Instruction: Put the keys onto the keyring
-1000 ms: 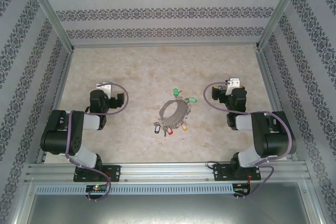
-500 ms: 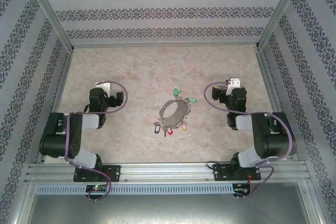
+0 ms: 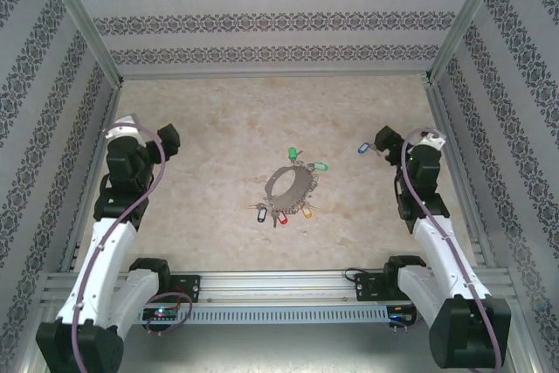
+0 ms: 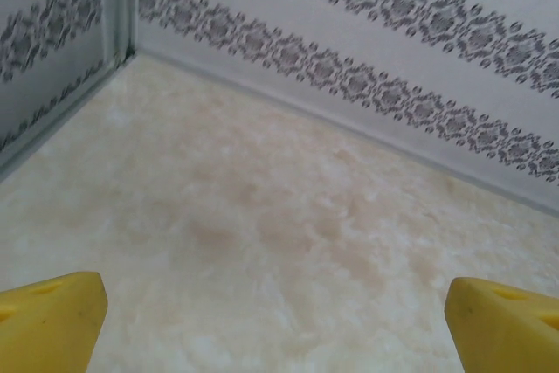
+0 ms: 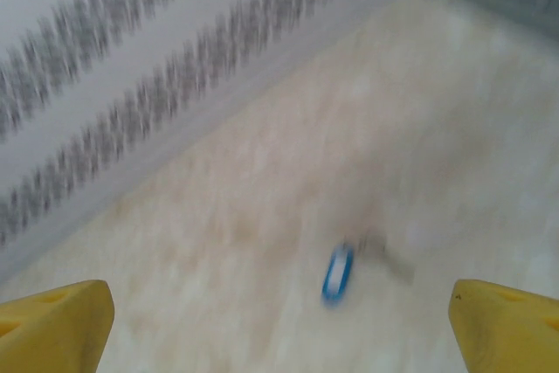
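Note:
The keyring, a thin grey oval, lies at the middle of the table. Several keys with green, red, yellow and dark caps fan around its right and near sides; whether they are threaded on it I cannot tell. One blue-capped key lies apart to the right, blurred in the right wrist view. My right gripper hovers just right of that key, open and empty. At the far left my left gripper is open over bare table.
Patterned walls with metal corner posts enclose the table on three sides. A metal rail carrying both arm bases runs along the near edge. The left gripper faces the back-left corner.
Both arms have unfolded from their tucked poses and swung outward toward the side walls. The right gripper has moved off the spot where the blue key now shows. The keyring and its keys have not moved.

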Robot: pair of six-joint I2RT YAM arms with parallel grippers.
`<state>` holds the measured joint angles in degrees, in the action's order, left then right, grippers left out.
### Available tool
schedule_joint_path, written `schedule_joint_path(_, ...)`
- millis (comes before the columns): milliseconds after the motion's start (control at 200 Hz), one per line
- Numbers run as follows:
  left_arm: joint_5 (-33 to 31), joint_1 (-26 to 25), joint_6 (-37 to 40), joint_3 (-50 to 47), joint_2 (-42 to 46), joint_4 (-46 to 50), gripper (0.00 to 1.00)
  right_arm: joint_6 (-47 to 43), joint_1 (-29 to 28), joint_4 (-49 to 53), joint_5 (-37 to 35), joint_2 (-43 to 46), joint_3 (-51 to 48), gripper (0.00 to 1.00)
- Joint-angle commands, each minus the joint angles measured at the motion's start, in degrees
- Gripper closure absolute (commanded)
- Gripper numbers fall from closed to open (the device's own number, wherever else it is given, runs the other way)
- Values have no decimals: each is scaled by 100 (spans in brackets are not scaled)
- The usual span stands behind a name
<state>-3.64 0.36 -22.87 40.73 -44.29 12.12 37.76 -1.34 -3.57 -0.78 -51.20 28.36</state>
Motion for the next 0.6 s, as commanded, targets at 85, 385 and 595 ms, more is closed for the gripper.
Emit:
schedule_joint_path(85, 2037, 30, -639, 69, -263, 798, 0, 873, -859, 2309, 1193, -498, 631, 6)
schedule_joint_path(385, 2705, -1599, -85, 931, -1757, 1557, 0, 970, -2488, 3035, 1861, -1640, 1287, 37)
schedule_joint_path(595, 2350, -2537, -49, 1116, -2532, 1545, 0, 2597, -3030, 2740, 1941, -1966, 1121, 56)
